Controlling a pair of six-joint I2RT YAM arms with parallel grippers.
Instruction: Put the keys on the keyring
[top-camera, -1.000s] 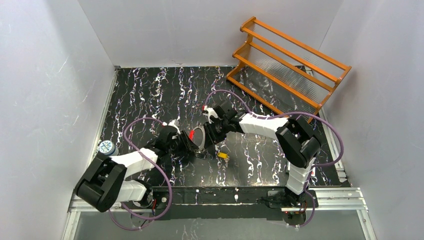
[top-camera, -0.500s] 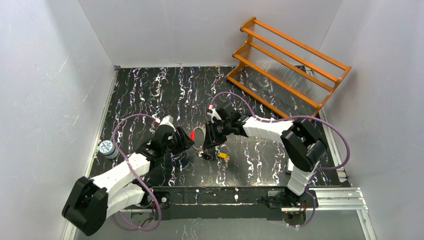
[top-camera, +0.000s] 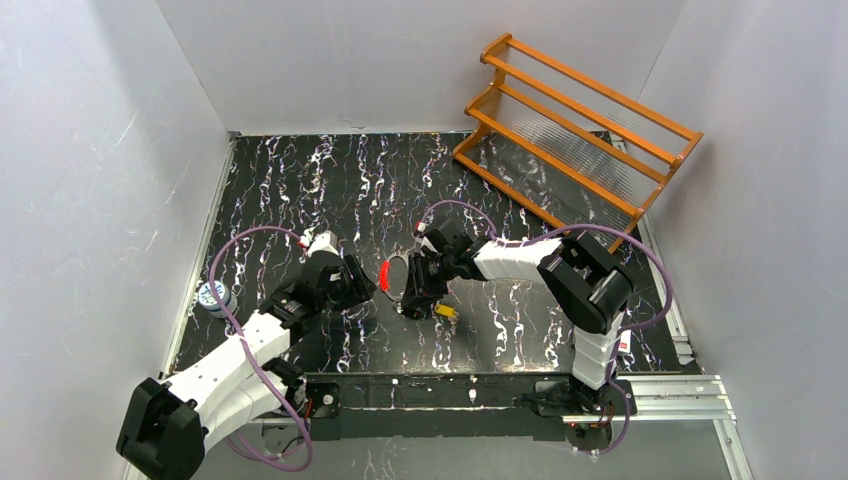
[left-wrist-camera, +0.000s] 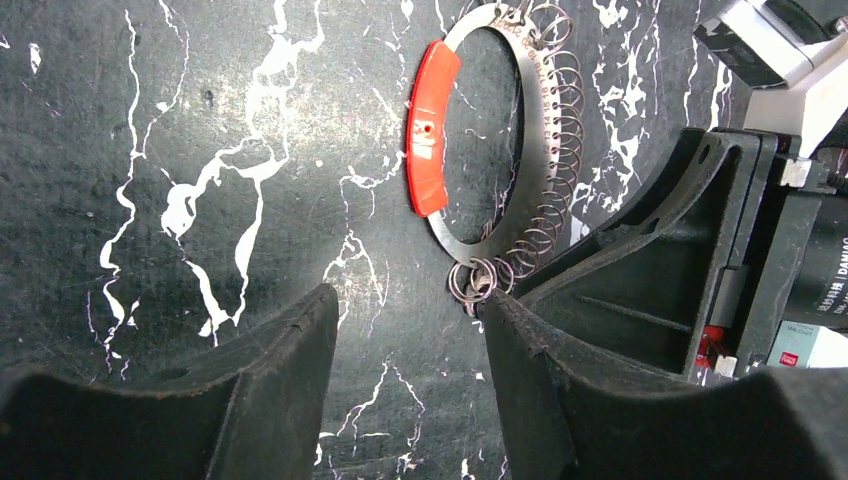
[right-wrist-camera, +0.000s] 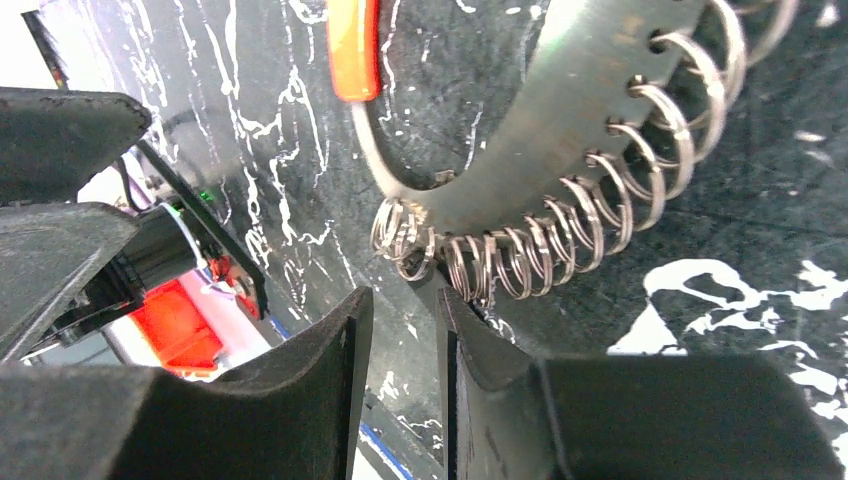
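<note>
Your right tool (right-wrist-camera: 402, 300) is open by the keyring's coil of small rings, mid-frame in the top view; hold that loop steady. Your left tool (left-wrist-camera: 408, 300) hangs spread and empty, forearm stretched low over the desk (top-camera: 300, 180), pointing at the red section. Send it for the yellow key (top-camera: 447, 312), lower right of the loop.

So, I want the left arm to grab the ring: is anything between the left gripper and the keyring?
Nothing visible does. The keyring lies just ahead of the open left gripper, with only bare table between. The right gripper is open at the ring's coil-lined side, beside that path, not across it.
</note>
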